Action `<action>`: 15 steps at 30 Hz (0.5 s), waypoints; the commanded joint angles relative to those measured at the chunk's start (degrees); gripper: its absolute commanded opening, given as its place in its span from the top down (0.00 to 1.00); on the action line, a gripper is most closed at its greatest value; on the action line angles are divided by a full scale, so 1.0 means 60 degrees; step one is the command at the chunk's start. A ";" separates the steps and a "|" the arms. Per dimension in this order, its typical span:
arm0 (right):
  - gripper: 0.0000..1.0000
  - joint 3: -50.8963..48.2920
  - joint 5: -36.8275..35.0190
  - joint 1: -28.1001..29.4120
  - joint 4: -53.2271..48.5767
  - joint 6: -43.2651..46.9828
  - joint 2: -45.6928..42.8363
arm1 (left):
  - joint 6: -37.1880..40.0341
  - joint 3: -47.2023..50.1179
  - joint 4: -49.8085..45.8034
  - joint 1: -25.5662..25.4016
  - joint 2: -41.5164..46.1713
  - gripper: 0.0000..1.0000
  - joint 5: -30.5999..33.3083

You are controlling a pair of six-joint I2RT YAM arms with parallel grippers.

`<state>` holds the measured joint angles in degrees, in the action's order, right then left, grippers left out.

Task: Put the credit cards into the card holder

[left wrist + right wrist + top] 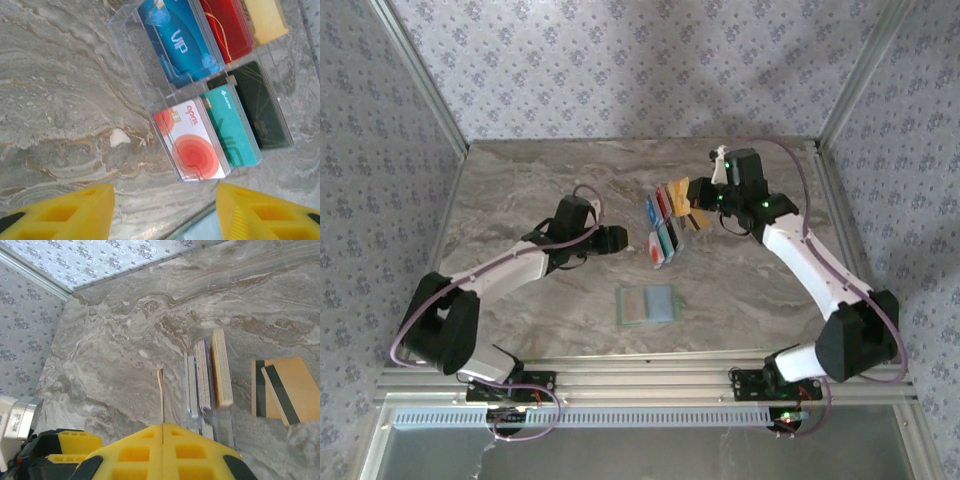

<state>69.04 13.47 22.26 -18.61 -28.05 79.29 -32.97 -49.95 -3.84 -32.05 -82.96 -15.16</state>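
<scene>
Left hand [165, 215] comes first for us: its yellow fingers [65, 212] stand apart with nothing between them, just short of the cards, above the marbled counter [60, 100]. Nearest the arm bases we see the card holder [648, 303], flat and pale green, lying on the counter apart from the tray. Beyond it we find the credit cards [182, 45] sorted in a clear tray [130, 50]: white-and-red, teal and black in the near row, blue, red and yellow behind. Farther on, the right hand [162, 427] has its fingers pressed together on a thin card [161, 385], which we see edge-on and upright, just beside the tray. Two tan cards [285, 387] with black stripes lie flat on the counter next to it.
</scene>
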 commanded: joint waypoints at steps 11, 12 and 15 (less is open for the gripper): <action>1.00 -0.2494 -0.2088 0.2677 -0.0478 -0.0771 -0.2289 | 0.0062 0.1664 0.0207 -0.1424 0.1336 0.42 0.1440; 1.00 -0.2686 -0.2143 0.2846 -0.0475 -0.0858 -0.2355 | 0.0075 0.1749 0.0214 -0.1538 0.1368 0.41 0.1524; 1.00 -0.3238 -0.2344 0.3531 -0.0463 -0.1125 -0.2491 | 0.0064 0.1969 0.0225 -0.1840 0.1315 0.42 0.1850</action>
<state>51.99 2.79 40.91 -20.38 -32.12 65.36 -32.97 -39.13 -3.14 -41.93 -76.05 -7.14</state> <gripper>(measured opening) 0.066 0.582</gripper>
